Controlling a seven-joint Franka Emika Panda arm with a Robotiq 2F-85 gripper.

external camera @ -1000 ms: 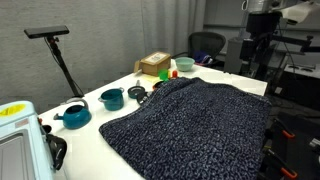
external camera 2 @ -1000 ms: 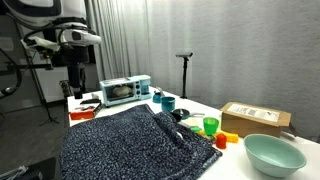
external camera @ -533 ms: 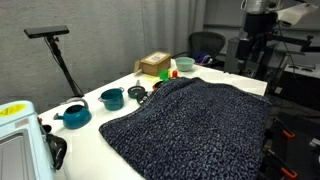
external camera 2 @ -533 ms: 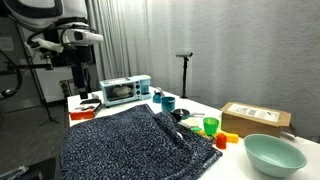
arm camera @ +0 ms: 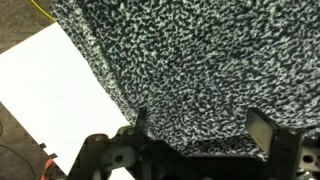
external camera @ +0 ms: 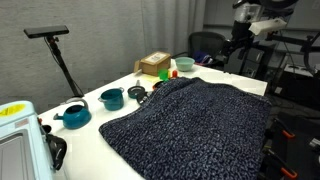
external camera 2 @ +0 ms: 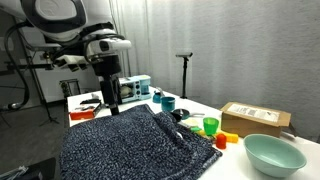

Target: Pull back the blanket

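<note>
You have not started the pull, as far as the pictures show. The blanket (external camera: pixel 200 125) lies spread flat over most of the table (external camera: pixel 105 128), and I see no edge drawn back. Grasping and pulling are both left to do.

Your gripper (external camera 2: pixel 114 100) hangs above the blanket (external camera 2: pixel 130 148) near one end. Its jaws stand wide apart and hold nothing. In the wrist view the gripper (arm camera: pixel 200 130) sits over the blanket (arm camera: pixel 200 60), just inside an edge that runs diagonally, with bare table (arm camera: pixel 50 90) beyond it. I cannot tell whether the fingertips touch the fabric; they look clear of it.

The blanket is dark navy-grey with light speckles, thick and nubby. It is the largest thing in view. A soft ridge (external camera 2: pixel 168 132) runs across it, so it is not perfectly smooth. It looks limp and heavy, and likely bunches rather than slides as a sheet.
</note>
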